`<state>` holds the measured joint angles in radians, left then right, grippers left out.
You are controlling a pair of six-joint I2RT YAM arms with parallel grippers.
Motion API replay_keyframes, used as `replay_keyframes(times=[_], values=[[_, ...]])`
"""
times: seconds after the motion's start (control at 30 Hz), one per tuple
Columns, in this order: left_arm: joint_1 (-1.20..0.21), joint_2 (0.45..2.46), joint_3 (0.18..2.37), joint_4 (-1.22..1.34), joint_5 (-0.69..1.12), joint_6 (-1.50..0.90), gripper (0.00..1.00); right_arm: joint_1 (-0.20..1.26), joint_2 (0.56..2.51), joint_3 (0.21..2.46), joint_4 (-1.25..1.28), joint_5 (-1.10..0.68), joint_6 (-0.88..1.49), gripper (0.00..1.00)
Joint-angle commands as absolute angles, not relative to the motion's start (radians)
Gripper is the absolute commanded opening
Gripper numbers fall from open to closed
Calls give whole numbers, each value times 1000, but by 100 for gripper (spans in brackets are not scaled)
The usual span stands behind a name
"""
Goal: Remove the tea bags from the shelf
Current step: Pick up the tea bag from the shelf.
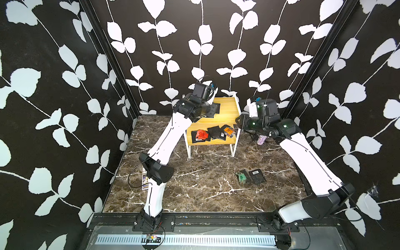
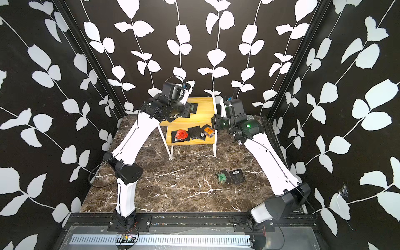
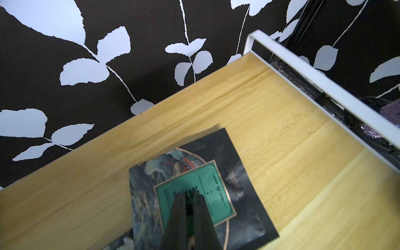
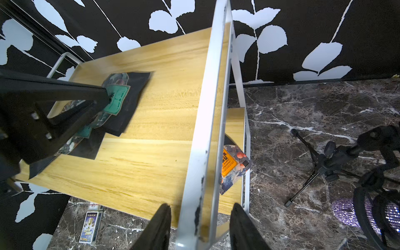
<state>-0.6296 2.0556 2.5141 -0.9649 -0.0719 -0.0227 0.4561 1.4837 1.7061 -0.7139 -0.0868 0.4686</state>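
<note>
- Up on the top board of the shelf (image 1: 228, 109), the left gripper (image 3: 189, 194) is pinched tight on the green-labelled tea bag (image 3: 216, 188), with its two fingers together over the green label.
- Seen from the right wrist, the label looks puckered where the fingertips meet it, and the bag's far edge is blurred.
- Beneath that, a second tea bag (image 4: 86, 151), also with a green label, lies flat on the same board, partly hidden by the gripper.
- At the shelf's right end sits the right gripper (image 4: 200, 207), fingers apart, one on either side of the white frame rail (image 4: 216, 86). I see a gap on both sides, and it holds nothing.
- On the lower board, in both top views, a red-labelled tea bag (image 1: 201, 135), a plain black tea bag (image 1: 214, 132) and an orange-labelled tea bag (image 1: 229, 131) crowd together in a row.
- Off the shelf, on the marble tabletop (image 1: 194, 190), a green tea bag (image 1: 242, 178) and a barcode tea bag (image 1: 257, 176) lie just beside each other.
- A printed card (image 4: 89, 227) lies on the marble near the left arm, and a small black tripod (image 4: 313, 164) stands to the right of the shelf.
</note>
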Motion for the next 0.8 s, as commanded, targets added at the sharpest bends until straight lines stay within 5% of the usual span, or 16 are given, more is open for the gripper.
replay_keyframes(times=[0.0, 0.1, 0.33, 0.77], values=[[-634, 2049, 2552, -976, -69, -18, 10, 452, 1462, 1689, -673, -85, 474, 46], [-635, 2033, 2550, -957, -78, -22, 35, 451, 1464, 1691, -675, -89, 473, 46], [-631, 2013, 2556, -922, -130, -9, 63, 451, 1465, 1694, -675, -92, 476, 46], [-571, 2073, 2565, -977, -1, -115, 75, 453, 1468, 1690, -672, -97, 479, 46]])
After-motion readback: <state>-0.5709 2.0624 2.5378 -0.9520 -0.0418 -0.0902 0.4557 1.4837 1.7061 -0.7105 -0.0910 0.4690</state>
